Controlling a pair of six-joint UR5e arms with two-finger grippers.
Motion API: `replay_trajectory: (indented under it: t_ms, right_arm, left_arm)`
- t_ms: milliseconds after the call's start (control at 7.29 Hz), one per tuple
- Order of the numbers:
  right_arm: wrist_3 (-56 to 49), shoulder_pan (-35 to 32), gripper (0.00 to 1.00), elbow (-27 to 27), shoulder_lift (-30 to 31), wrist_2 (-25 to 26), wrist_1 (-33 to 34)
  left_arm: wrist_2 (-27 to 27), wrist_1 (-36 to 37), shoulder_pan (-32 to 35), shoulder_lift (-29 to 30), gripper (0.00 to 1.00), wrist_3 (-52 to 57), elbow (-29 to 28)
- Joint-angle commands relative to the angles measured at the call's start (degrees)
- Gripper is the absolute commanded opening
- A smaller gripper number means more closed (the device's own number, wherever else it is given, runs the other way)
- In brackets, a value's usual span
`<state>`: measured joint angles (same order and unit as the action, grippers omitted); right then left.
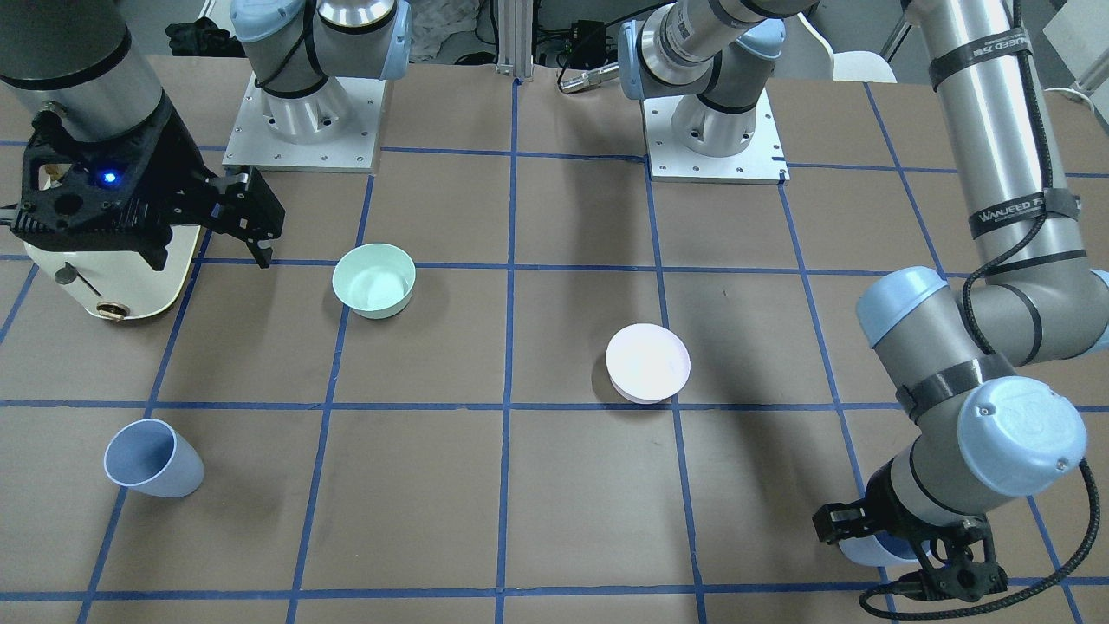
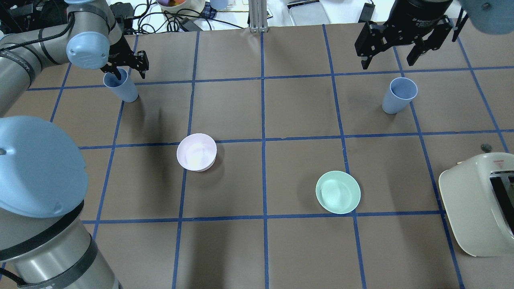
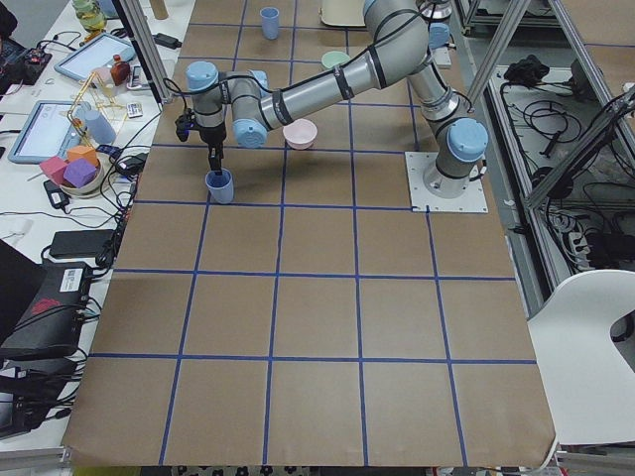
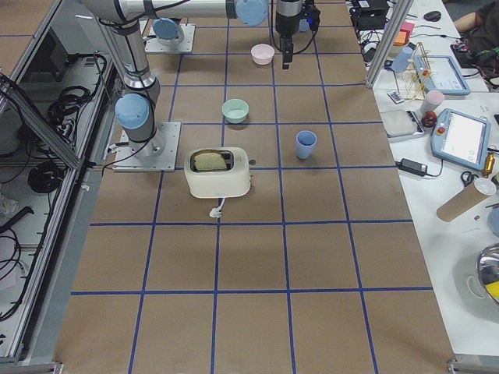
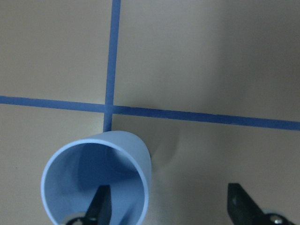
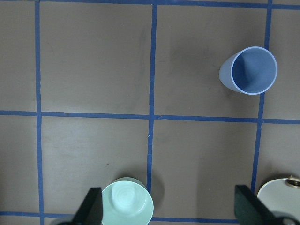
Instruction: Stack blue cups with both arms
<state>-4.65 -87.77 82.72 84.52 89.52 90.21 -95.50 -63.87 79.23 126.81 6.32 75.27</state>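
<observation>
The blue cups (image 2: 120, 86) (image 2: 398, 96) stood upright and well apart, one toward each end of the table (image 2: 281, 112). The left cup (image 5: 96, 183) was at my left gripper (image 2: 131, 73). Its jaws were spread, with one finger (image 5: 102, 206) down inside the cup's mouth and the other outside, so a single wall of the cup lay between them. As far as I could see, nothing was pinched yet. The cup's long axis ran straight up, in line with my fingers.

The right cup (image 6: 251, 70) stood alone, touched by nothing. My right gripper (image 2: 388, 60) hung high above the table, open and empty. In its wrist view the cup sat off toward an upper corner, while the mint green bowl (image 6: 126, 201) lay nearer the fingers.

I judged the left arm plainly the nearer to a cup. The coming move turned on closing on that wall and lifting straight up along the cup's axis.
</observation>
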Motion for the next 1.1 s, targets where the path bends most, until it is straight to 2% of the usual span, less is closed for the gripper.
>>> replay_trajectory:
  t_ms: [0, 137, 549, 686, 961]
  right_arm:
    - [0.0, 0.1, 1.0, 0.2, -0.1, -0.3, 0.0]
    - [0.0, -0.1, 1.0, 0.2, -0.1, -0.4, 0.0]
    - [0.3, -0.1, 1.0, 0.0, 0.4, 0.0, -0.3]
    - [0.3, -0.1, 1.0, -0.2, 0.3, 0.0, -0.3]
    - [1.2, -0.1, 1.0, -0.1, 0.3, 0.3, -0.6]
  left_arm:
    - [0.0, 0.4, -0.1, 0.2, 0.12, 2.8, 0.1]
    - [0.0, 0.5, -0.1, -0.2, 0.0, 2.7, 0.1]
    - [0.0, -1.8, 1.9, -3.0, 0.0, 1.7, -0.9]
    - [1.1, -1.7, 4.9, -3.9, 0.0, -1.3, -0.9]
    - [1.6, -1.7, 14.5, -5.7, 0.0, -17.4, -0.9]
